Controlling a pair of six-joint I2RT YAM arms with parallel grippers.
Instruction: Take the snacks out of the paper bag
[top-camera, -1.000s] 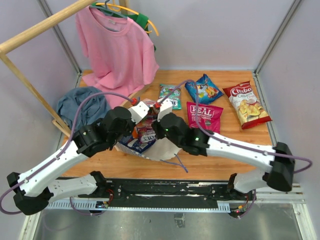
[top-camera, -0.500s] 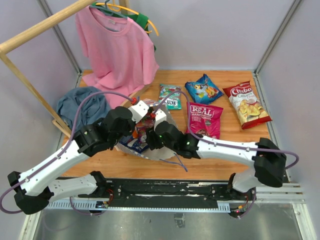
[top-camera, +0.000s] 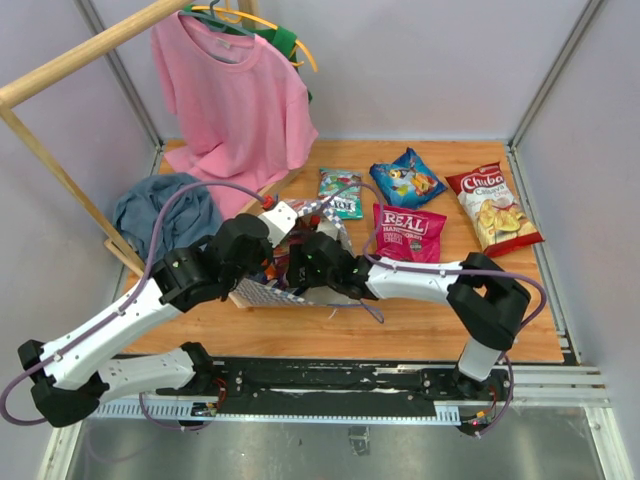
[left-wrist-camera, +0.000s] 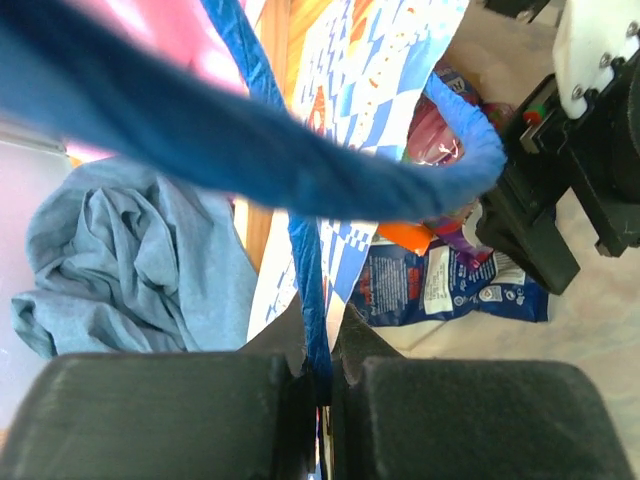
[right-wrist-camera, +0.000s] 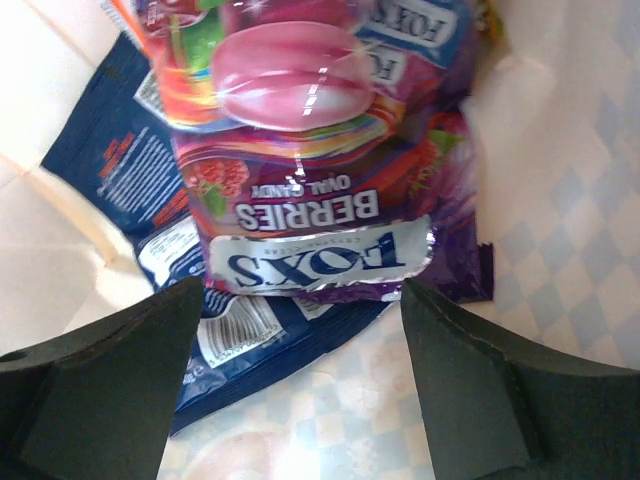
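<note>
**Top view.** The paper bag (top-camera: 262, 293) lies near the front edge of the wooden counter (top-camera: 450, 330), left of middle. The left gripper (top-camera: 277, 218) is at its rim and the right gripper (top-camera: 300, 263) is reaching inside. Chiba chips (top-camera: 492, 208), a REAL bag (top-camera: 408, 235), a blue bag (top-camera: 406, 177) and a teal packet (top-camera: 340, 192) lie out toward the back-right corner. A pink T-shirt (top-camera: 235, 100) on a wooden rail (top-camera: 80, 62) and a blue-grey cloth (top-camera: 165, 210) crowd the back-left corner, and plain walls stand close.

**Left wrist.** The left gripper (left-wrist-camera: 322, 350) is pressed together on the blue cord handle (left-wrist-camera: 300, 170). If that thin cord slips, the bag mouth would likely sag over the right arm.

**Right wrist.** The right gripper (right-wrist-camera: 300, 400) is spread wide before a Fox's Berries packet (right-wrist-camera: 300, 200), which lies on a dark blue packet (right-wrist-camera: 150, 200). The glossy film may skid, or both packets may be caught at once.
</note>
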